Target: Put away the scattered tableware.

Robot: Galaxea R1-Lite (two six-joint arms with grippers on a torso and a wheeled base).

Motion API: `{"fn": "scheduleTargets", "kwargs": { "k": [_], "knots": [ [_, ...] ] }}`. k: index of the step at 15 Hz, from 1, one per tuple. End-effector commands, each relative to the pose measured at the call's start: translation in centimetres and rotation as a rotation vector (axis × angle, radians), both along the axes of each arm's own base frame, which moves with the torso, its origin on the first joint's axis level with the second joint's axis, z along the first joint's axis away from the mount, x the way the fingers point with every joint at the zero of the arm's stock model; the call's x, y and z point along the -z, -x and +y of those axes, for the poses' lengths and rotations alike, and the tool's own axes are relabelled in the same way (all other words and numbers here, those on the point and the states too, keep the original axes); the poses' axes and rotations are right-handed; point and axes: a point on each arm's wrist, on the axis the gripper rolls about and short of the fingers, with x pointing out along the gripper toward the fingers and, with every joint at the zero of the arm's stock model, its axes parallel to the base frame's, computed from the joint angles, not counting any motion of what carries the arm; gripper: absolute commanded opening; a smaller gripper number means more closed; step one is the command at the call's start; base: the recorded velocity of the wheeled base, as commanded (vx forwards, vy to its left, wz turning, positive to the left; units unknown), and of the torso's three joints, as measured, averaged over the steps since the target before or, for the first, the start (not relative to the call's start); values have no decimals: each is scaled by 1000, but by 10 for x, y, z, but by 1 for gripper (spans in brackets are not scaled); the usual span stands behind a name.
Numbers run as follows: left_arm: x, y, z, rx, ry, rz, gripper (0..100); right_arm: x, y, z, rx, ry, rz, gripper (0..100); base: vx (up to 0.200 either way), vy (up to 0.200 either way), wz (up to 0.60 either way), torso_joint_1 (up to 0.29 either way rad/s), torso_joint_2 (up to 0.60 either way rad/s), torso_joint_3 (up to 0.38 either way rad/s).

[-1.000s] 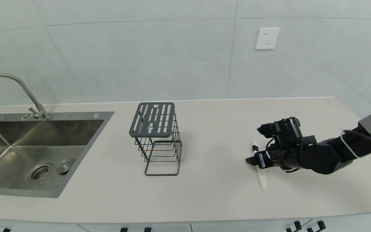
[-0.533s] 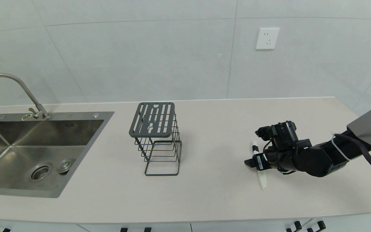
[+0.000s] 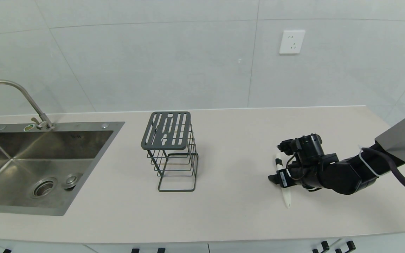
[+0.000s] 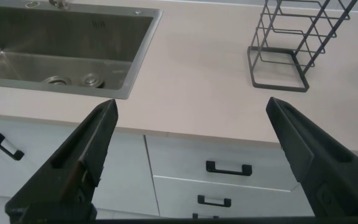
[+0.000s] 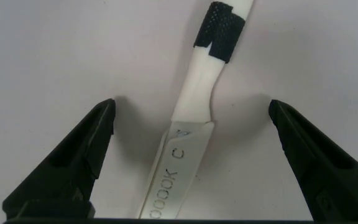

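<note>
Your left claw [image 4: 191,106] hangs wide open off the near edge of the tabletop [image 3: 223,211], out of the way. The rack [image 3: 170,151] stands mid-tabletop, likely the destination. At right the knife [image 3: 286,196] lies flat, and your right claw [image 3: 280,177] sits open astride it, placed to grip.

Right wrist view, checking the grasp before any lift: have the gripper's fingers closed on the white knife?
No, the fingers of the right gripper stand wide apart, with bare counter between each and the white knife.
</note>
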Motion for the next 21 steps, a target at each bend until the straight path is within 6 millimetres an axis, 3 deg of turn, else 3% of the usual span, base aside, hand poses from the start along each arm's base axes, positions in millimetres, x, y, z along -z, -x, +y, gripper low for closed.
{"fn": "scheduleTargets", "kwargs": {
  "k": [1, 4, 6, 9, 13, 15, 17, 18, 21],
  "knots": [
    [0, 0, 0, 0, 0, 1, 100, 2, 1, -1, -1, 8, 11, 0, 0, 0, 0, 0, 0, 0],
    [0, 0, 0, -1, 2, 1, 100, 20, 5, -2, 3, 30, 61, 0, 0, 0, 0, 0, 0, 0],
    [0, 0, 0, 0, -1, 1, 100, 20, 5, -2, 3, 30, 61, 0, 0, 0, 0, 0, 0, 0],
    [0, 0, 0, 6, 0, 2, 100, -8, -4, 0, -4, -8, -43, 0, 0, 0, 0, 0, 0, 0],
    [0, 0, -1, 41, -17, -1, 100, -56, 8, -4, -51, -1, -171, 0, 0, 0, 0, 0, 0, 0],
    [-15, 1, -3, 138, -115, -145, 100, -80, 20, -8, -83, -13, -227, 0, 0, 0, 0, 0, 0, 0],
    [-27, 4, -6, 242, -144, -234, 100, -90, 30, -11, -106, -19, -247, 0, 0, 0, 0, 0, 0, 0],
    [-47, 7, -7, 286, -151, -256, 100, -99, 41, -14, -170, -25, -264, 0, 0, 0, 0, 0, 0, 0],
    [-115, -12, -8, 441, -134, -240, 100, -122, 55, -18, -273, -17, -339, 0, 0, 0, 0, 0, 0, 0]
  ]
}}
